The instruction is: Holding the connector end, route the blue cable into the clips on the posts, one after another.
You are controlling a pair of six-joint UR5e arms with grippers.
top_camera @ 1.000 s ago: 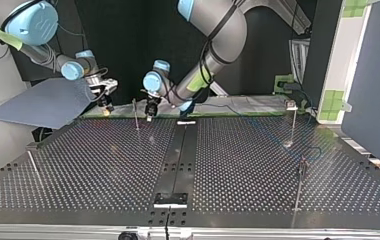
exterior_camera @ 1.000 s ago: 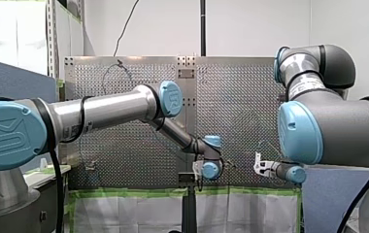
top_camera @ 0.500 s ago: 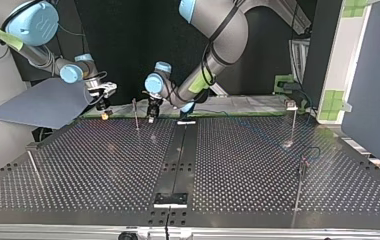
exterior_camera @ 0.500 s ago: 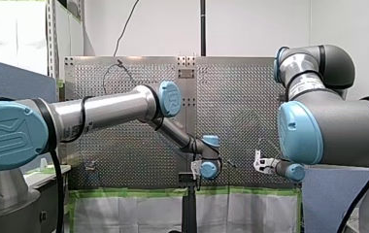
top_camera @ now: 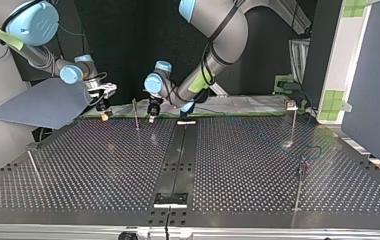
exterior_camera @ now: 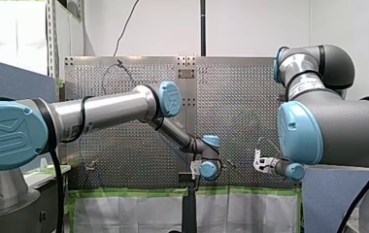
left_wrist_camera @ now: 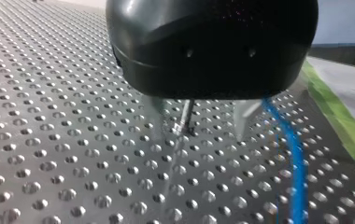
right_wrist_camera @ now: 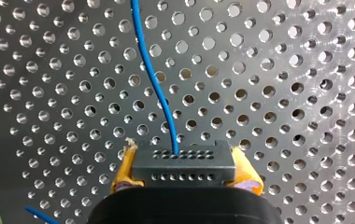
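Fingers [right_wrist_camera: 245, 173] of my right gripper [right_wrist_camera: 183, 176] pinch the connector [right_wrist_camera: 183, 163], blue cable [right_wrist_camera: 153, 84] running straight ahead, the nearest post [top_camera: 135, 114] just rightward in the top view's upper left.

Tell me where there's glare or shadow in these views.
Left wrist view: a highlight streaks my left gripper's glossy black housing, and the table's hole rims glint. Right wrist view: glare on the plate at right, darker metal at left; the blue cable ahead of the connector casts no clear shadow. Top view: dark background, sheen near the table's far edge.
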